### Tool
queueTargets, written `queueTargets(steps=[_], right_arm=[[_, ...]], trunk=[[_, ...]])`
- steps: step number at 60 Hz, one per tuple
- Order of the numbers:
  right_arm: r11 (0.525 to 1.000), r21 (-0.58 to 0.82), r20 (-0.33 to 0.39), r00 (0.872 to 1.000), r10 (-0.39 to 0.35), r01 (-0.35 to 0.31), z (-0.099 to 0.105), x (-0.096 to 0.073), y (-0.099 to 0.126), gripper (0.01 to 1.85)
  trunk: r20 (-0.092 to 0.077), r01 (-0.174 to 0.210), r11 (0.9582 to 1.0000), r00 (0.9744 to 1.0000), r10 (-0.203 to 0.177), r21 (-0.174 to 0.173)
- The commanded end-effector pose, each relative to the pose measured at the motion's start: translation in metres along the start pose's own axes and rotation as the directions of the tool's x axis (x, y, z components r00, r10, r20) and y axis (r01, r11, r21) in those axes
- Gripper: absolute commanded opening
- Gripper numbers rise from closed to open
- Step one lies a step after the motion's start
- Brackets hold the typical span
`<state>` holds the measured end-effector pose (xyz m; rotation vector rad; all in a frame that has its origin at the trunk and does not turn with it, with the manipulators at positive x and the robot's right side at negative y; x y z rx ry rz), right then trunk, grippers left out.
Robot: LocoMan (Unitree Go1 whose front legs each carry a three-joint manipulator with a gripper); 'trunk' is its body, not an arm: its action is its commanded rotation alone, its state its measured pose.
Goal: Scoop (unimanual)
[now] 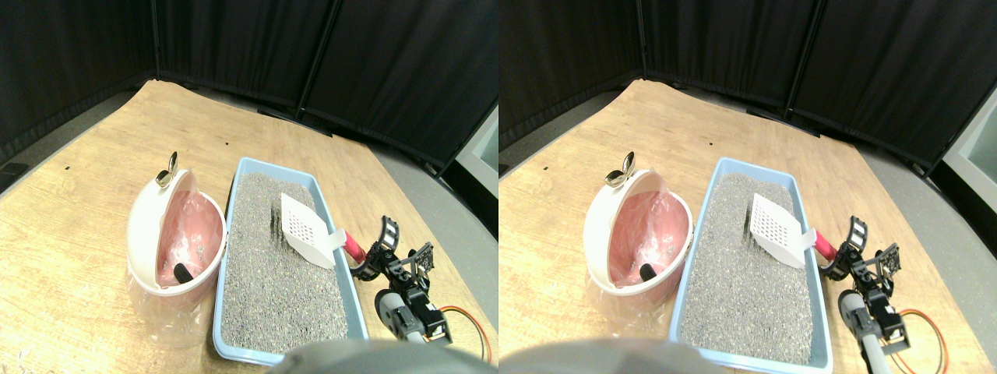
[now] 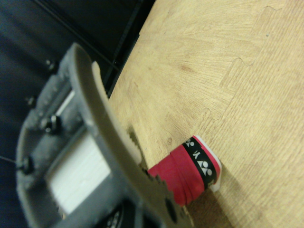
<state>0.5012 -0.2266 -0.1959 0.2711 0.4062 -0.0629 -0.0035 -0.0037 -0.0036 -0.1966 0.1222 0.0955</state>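
Tool [image 1: 379,248] open beside red-wrapped handle [image 1: 354,248] of white scoop [image 1: 305,228], its blade over grey litter [image 1: 280,273].

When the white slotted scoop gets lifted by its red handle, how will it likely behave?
The scoop looks like thin moulded plastic, so it is probably stiff and light. Its slots should let loose litter sift back into the blue tray. The red wrapped handle looks grippy, so slipping seems unlikely, though the blade hanging far beyond the right gripper might twist downward.
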Motion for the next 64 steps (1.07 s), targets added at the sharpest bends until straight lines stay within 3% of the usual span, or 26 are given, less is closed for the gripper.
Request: queueTargets(steps=[1, 11, 19, 23, 24, 28, 29, 30, 31, 33, 34, 35, 36, 38, 41, 47, 64], right_arm=[[0.998, -0.049, 0.042, 0.998, 0.035, -0.033, 0.012, -0.004, 0.004, 1.5], [0.998, -0.048, 0.036, 0.998, 0.044, -0.042, 0.019, -0.016, 0.006, 1.56], [0.997, -0.058, 0.061, 0.996, 0.058, -0.055, 0.028, -0.034, 0.005, 1.51], [0.992, -0.084, 0.092, 0.991, 0.101, -0.093, 0.035, -0.044, 0.004, 1.42], [0.984, -0.126, 0.117, 0.984, 0.138, -0.123, 0.037, -0.047, 0.003, 1.37], [0.985, -0.117, 0.157, 0.977, 0.146, -0.128, 0.04, -0.052, 0.003, 1.19], [0.984, -0.107, 0.179, 0.97, 0.162, -0.145, 0.042, -0.055, 0.003, 1.04], [0.979, -0.102, 0.221, 0.956, 0.195, -0.176, 0.043, -0.058, 0.003, 0.76], [0.979, -0.102, 0.221, 0.956, 0.195, -0.176, 0.043, -0.058, 0.003, 0.76], [0.976, -0.126, 0.261, 0.943, 0.205, -0.177, 0.046, -0.062, 0.003, 0.36], [0.973, -0.132, 0.269, 0.938, 0.219, -0.189, 0.046, -0.062, 0.003, 0.24], [0.973, -0.132, 0.269, 0.938, 0.219, -0.189, 0.046, -0.062, 0.003, 0.24], [0.967, -0.146, 0.285, 0.927, 0.244, -0.209, 0.047, -0.063, 0.003, 0.06], [0.965, -0.167, 0.328, 0.912, 0.246, -0.2, 0.048, -0.067, 0.003, 0.06], [0.96, -0.172, 0.332, 0.904, 0.269, -0.223, 0.049, -0.07, 0.002, 0.06], [0.965, -0.169, 0.329, 0.912, 0.246, -0.199, 0.051, -0.075, 0.001, 0.06], [0.957, -0.208, 0.331, 0.907, 0.262, -0.2, 0.049, -0.082, 0.005, 0.06]], trunk=[[-0.013, -0.006, 0.9999, 0.9999, 0.006, -0.014], [-0.011, -0.002, 0.9999, 0.9999, 0.002, -0.01], [-0.006, 0.009, 1.0, 0.9999, -0.009, -0.003], [-0.007, 0.012, 0.9999, 0.9999, -0.012, 0.0], [-0.007, 0.014, 0.9999, 0.9999, -0.014, 0.002], [-0.003, 0.023, 0.9997, 0.9997, -0.023, 0.009], [-0.003, 0.023, 0.9997, 0.9997, -0.023, 0.009], [-0.003, 0.026, 0.9996, 0.9997, -0.026, 0.012], [-0.003, 0.029, 0.9995, 0.9996, -0.029, 0.014], [-0.002, 0.031, 0.9994, 0.9995, -0.031, 0.016], [0.0, 0.034, 0.9993, 0.9994, -0.034, 0.018], [0.0, 0.034, 0.9993, 0.9994, -0.034, 0.018], [0.001, 0.037, 0.9991, 0.9993, -0.037, 0.021], [0.003, 0.039, 0.999, 0.9992, -0.039, 0.024], [0.004, 0.042, 0.9987, 0.9991, -0.043, 0.027], [0.011, 0.053, 0.9978, 0.9985, -0.054, 0.038], [0.011, 0.073, 0.9962, 0.9972, -0.074, 0.047]])
